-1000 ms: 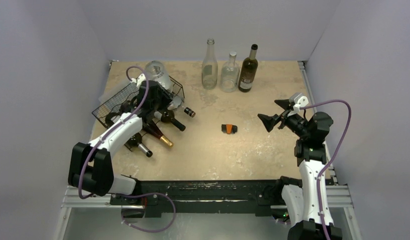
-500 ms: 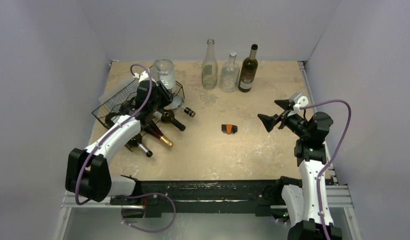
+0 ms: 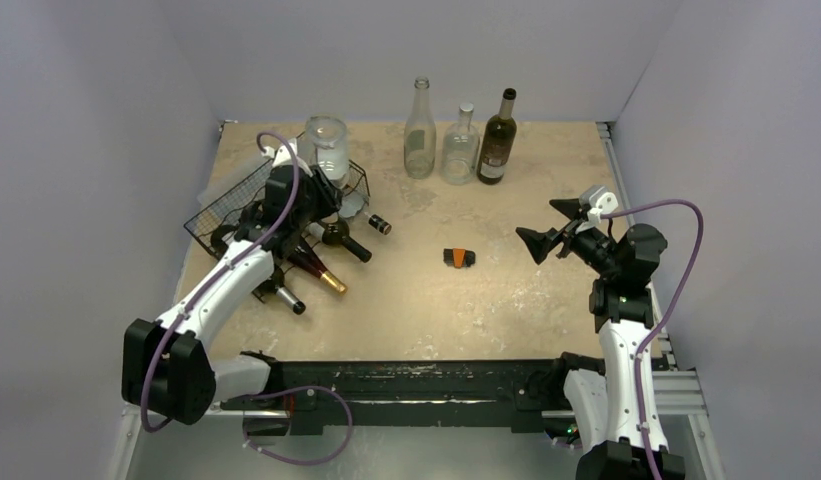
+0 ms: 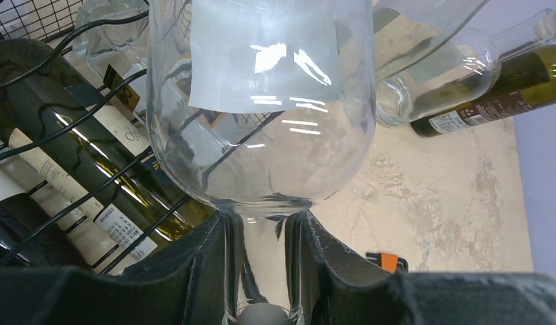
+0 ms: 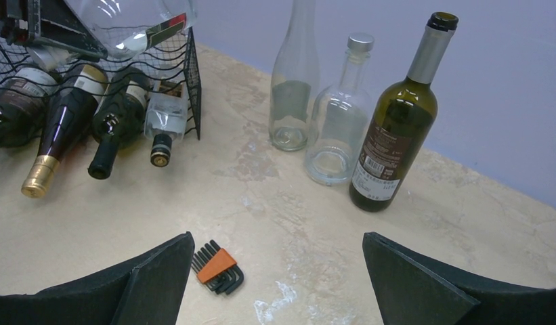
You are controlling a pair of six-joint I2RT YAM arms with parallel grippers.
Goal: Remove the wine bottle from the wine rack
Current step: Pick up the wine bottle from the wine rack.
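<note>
The black wire wine rack (image 3: 231, 200) stands at the table's left with several dark bottles (image 3: 331, 235) lying in it, necks pointing right. My left gripper (image 3: 308, 190) is shut on the neck of a clear glass bottle (image 3: 326, 148) and holds it raised over the rack's far right corner. In the left wrist view the neck sits between my fingertips (image 4: 261, 227), the clear bottle's body (image 4: 261, 101) fills the frame, and the rack's mesh (image 4: 31, 17) lies behind. My right gripper (image 3: 548, 228) is open and empty, hovering at the right (image 5: 271, 271). The rack (image 5: 191, 74) and the clear bottle (image 5: 126, 24) show there too.
Three bottles stand at the back: a tall clear one (image 3: 419, 135), a squat clear one (image 3: 461, 145) and a dark green one (image 3: 497, 140). An orange-and-black hex key set (image 3: 458, 257) lies mid-table. Walls close in on the left, back and right.
My left gripper has tipped the clear bottle more upright above the rack and drawn back slightly to the left. The right arm has not moved.
</note>
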